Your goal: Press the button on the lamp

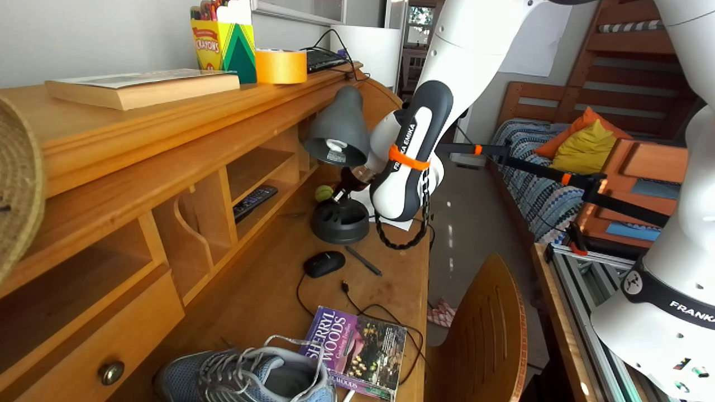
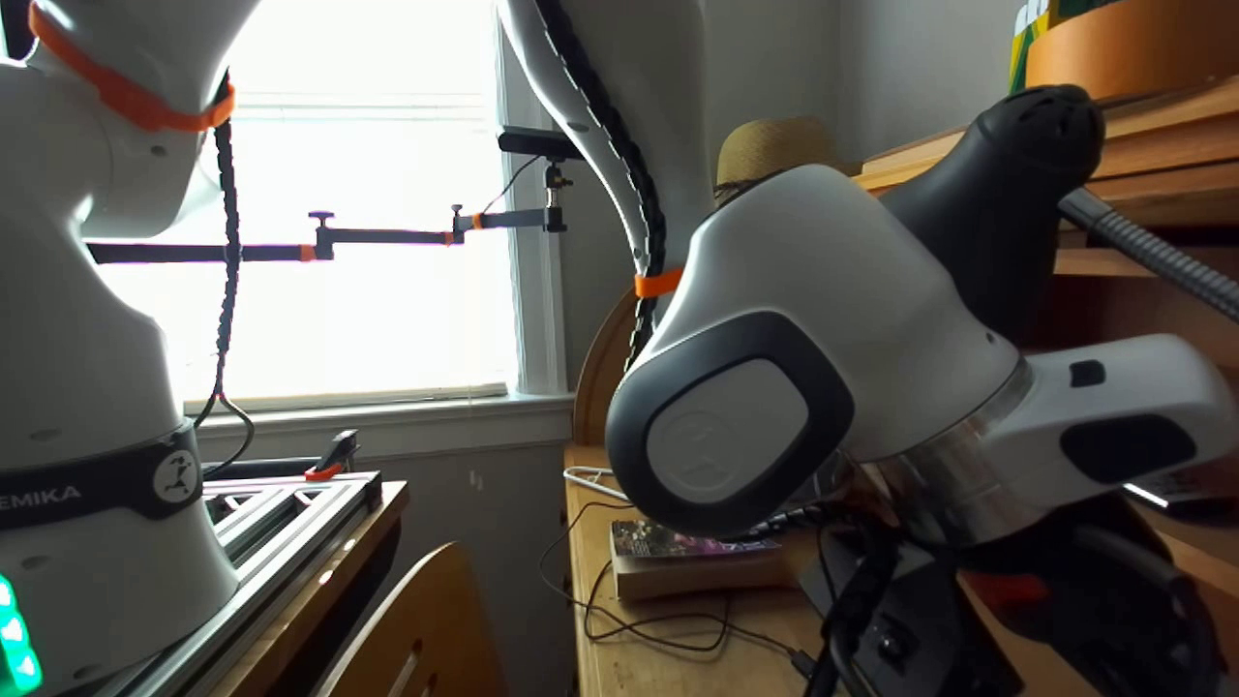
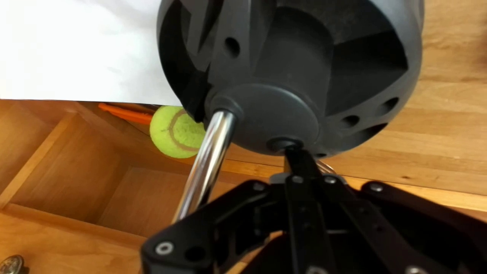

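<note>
The lamp (image 1: 338, 129) stands on the desk, with its dark grey shade above its round black base. In an exterior view its shade (image 2: 1002, 194) is partly behind my arm. The wrist view shows the lamp's base (image 3: 285, 102) close up, with the chrome arm rising from it. A small round black button (image 3: 282, 144) sits on the base's edge. My gripper (image 3: 300, 154) is shut and empty, its fingertips at the button and partly covering it; I cannot tell whether it is pressed down. In an exterior view my gripper (image 1: 342, 192) points down at the base, under the shade.
A tennis ball (image 3: 177, 131) and white paper (image 3: 83, 49) lie beside the base. A black mouse (image 1: 324, 264), pen (image 1: 363, 261), cables, book (image 1: 363, 349) and shoe (image 1: 251, 374) lie on the desk. Shelf compartments (image 1: 262, 173) border one side, a chair (image 1: 480, 335) the other.
</note>
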Controlling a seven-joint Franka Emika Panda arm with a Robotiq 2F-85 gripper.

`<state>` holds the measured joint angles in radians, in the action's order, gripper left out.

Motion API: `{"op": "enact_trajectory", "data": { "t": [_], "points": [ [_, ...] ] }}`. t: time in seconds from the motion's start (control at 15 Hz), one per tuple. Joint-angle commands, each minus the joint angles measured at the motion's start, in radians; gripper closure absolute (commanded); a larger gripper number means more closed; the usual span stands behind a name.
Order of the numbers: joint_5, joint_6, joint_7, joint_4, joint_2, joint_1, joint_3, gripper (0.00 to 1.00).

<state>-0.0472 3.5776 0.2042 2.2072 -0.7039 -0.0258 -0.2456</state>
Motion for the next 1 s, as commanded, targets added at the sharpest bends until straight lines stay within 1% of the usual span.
{"op": "enact_trajectory", "data": {
  "t": [0.0, 0.13, 0.2, 0.27, 0.33, 0.53, 0.8, 0.93],
  "points": [
    [0.012, -0.02, -0.008, 0.021, 0.003, 0.003, -0.005, 1.0],
    [0.034, -0.018, -0.014, 0.05, 0.037, -0.019, 0.016, 1.0],
    [0.046, 0.011, -0.03, 0.064, 0.049, -0.043, 0.041, 1.0],
    [0.067, 0.019, -0.057, 0.078, 0.068, -0.082, 0.08, 1.0],
    [0.088, 0.023, -0.071, 0.095, 0.083, -0.108, 0.105, 1.0],
    [0.189, 0.046, -0.12, 0.158, 0.139, -0.218, 0.189, 1.0],
    [0.306, 0.072, -0.163, 0.23, 0.211, -0.331, 0.233, 1.0],
    [0.369, 0.039, -0.171, 0.274, 0.265, -0.38, 0.238, 1.0]
  ]
}}
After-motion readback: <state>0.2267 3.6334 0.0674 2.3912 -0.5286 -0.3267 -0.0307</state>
